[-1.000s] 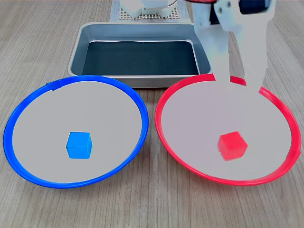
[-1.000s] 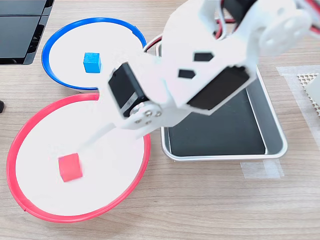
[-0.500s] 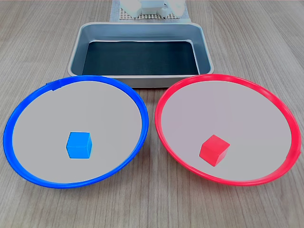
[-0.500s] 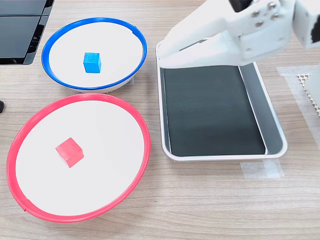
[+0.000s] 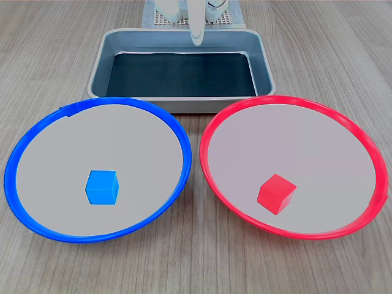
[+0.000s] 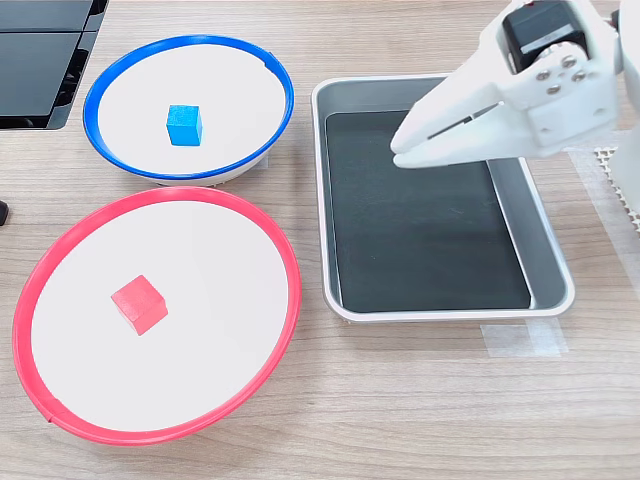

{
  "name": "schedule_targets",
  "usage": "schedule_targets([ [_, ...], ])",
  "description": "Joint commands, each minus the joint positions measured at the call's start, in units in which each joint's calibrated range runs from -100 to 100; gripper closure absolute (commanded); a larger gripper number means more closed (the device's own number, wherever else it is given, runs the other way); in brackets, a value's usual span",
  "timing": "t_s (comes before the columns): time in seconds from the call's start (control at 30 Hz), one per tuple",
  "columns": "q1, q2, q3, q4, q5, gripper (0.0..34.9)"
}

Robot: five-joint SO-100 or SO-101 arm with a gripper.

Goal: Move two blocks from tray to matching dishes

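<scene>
In matching dishes (image 5: 184, 160): 2 blocks (image 5: 101, 187).

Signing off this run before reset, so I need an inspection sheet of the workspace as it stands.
Surface: wood-grain table, bare between items.
Job's things: blue block on blue dish; red block on red dish; tray holds nothing.
Clutter: strip of tape by the tray in the second exterior view.
End effector: above the tray, jaws together, holding nothing.
Cables: nothing seen.
Surroundings: dark flat object at the second exterior view's top left; perforated mat at its right edge.
</scene>
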Motion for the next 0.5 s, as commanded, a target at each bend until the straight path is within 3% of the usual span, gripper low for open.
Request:
schedule_targets([
  [0.0, 0.17, -0.94, 0.00, 3.94, -0.24, 34.8],
  [0.47, -0.11, -0.94, 0.00, 4.60, -0.44, 34.6],
])
